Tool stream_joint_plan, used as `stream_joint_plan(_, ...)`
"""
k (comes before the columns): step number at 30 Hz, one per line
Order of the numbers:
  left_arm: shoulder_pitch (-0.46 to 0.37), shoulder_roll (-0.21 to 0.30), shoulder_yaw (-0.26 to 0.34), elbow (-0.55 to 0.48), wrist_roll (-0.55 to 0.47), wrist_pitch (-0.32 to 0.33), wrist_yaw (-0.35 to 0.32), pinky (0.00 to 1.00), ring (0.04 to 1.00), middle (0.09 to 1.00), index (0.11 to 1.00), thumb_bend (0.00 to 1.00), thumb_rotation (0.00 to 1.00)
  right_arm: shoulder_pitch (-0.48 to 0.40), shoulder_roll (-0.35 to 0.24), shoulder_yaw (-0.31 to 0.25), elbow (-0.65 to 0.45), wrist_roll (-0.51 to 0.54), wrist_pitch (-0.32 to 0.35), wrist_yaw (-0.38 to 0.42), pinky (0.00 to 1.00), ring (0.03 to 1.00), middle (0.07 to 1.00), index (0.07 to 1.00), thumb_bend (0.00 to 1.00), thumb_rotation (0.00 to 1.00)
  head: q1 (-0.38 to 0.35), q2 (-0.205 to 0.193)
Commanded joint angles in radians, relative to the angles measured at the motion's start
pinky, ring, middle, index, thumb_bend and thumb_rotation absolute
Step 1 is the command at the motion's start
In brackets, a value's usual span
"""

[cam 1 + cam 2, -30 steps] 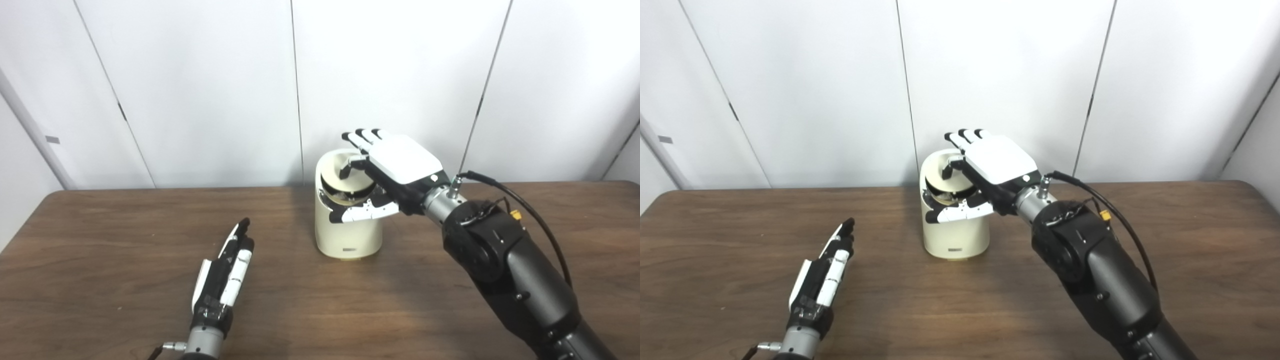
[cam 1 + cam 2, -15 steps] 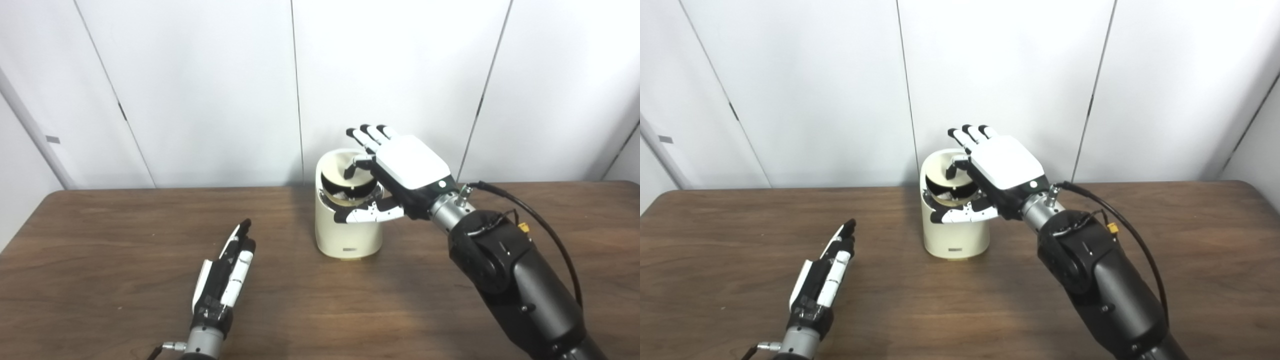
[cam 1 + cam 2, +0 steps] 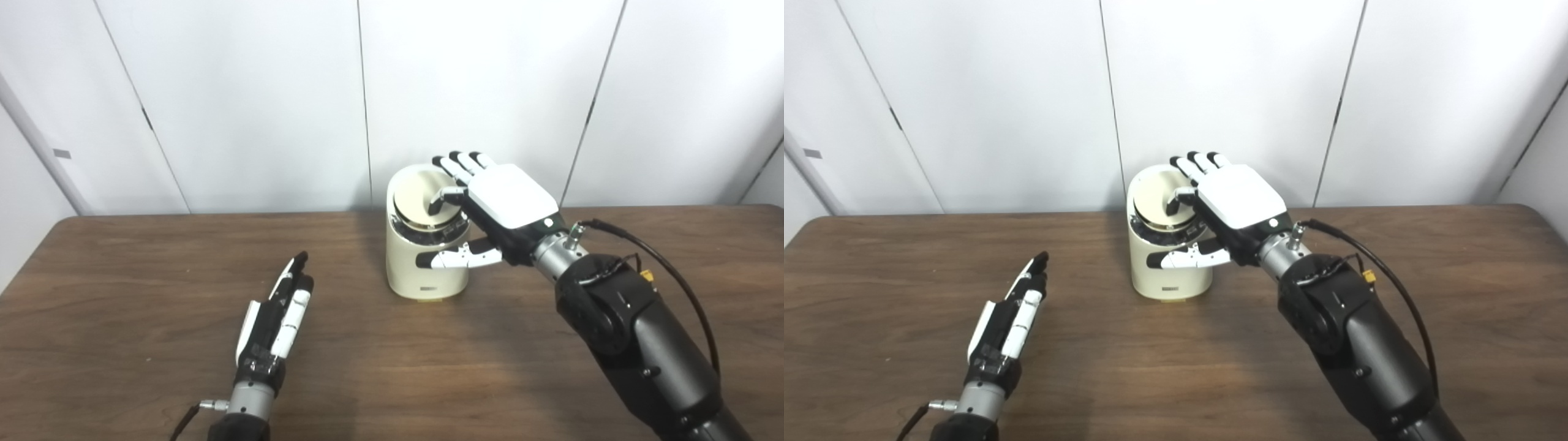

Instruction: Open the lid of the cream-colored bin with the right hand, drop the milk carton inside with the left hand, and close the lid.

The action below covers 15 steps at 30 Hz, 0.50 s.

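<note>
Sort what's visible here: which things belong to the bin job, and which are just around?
Job:
- bin
- lid, lying nearly flat
- right hand at the bin's top
- left hand, empty above the table
- milk carton: not visible

Around:
- table
- wall panels

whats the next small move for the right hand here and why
Probably lift the right hand up and back from the bin. The lid looks down over the opening, no milk carton is in view, and the left hand is raised, holding nothing, so only letting go seems left.
</note>
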Motion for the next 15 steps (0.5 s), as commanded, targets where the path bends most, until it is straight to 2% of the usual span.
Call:
stream_joint_plan(1, -0.02, 0.009, -0.002, -0.048, 0.009, -0.012, -0.001, 1.0, 1.0, 1.0, 1.0, 0.64, 0.89, -0.023, -0.007, -0.017, -0.007, 0.001, -0.012, -0.015, 1.0, 1.0, 0.982, 0.68, 0.58, 0.92, 0.0, 0.003)
stream_joint_plan(7, -0.019, 0.011, -0.004, -0.05, 0.013, -0.011, -0.001, 1.0, 1.0, 1.0, 1.0, 0.64, 0.89, -0.017, -0.008, -0.01, -0.01, -0.012, 0.0, 0.012, 1.0, 1.0, 0.992, 0.692, 0.59, 0.96, -0.001, 0.007)
stream_joint_plan(15, -0.021, 0.008, -0.003, -0.059, 0.001, 0.003, -0.005, 1.0, 1.0, 1.0, 1.0, 0.67, 0.87, -0.01, 0.004, -0.007, -0.001, -0.001, 0.006, 0.024, 1.0, 1.0, 0.989, 0.695, 0.6, 0.98, 0.02, 0.006)
